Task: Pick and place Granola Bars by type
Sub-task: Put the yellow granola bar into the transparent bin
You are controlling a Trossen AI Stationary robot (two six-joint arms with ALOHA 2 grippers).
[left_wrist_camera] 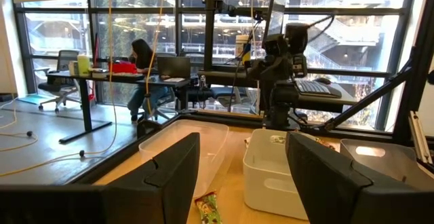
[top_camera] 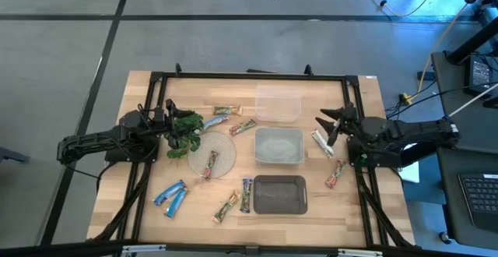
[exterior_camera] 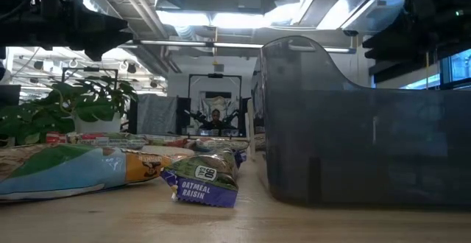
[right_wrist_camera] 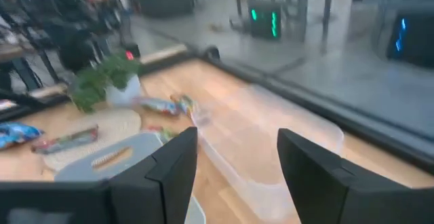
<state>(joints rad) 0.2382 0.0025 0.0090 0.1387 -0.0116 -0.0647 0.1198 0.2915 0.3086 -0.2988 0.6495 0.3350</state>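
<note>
Several granola bars lie flat on the wooden table: two blue ones (top_camera: 171, 195), a green-tan one (top_camera: 226, 208), a dark one (top_camera: 246, 195), a red one (top_camera: 210, 163) on the round mat, a red one (top_camera: 335, 174) and a silver one (top_camera: 321, 142) at the right, and more (top_camera: 233, 119) near the far edge. My left gripper (top_camera: 166, 117) stands open at the table's left by the plant, level, touching nothing; its fingers (left_wrist_camera: 169, 173) frame a green bar (left_wrist_camera: 209, 209) farther off. My right gripper (top_camera: 327, 126) stands open above the table's right side, beside the silver bar.
Three bins stand in a row down the table's middle: a clear one (top_camera: 278, 103) far, a pale one (top_camera: 278, 146) in the middle, a dark one (top_camera: 279, 194) near. A leafy plant (top_camera: 184, 130) and a round woven mat (top_camera: 222, 154) sit at the left. A black frame (top_camera: 249, 75) borders the table.
</note>
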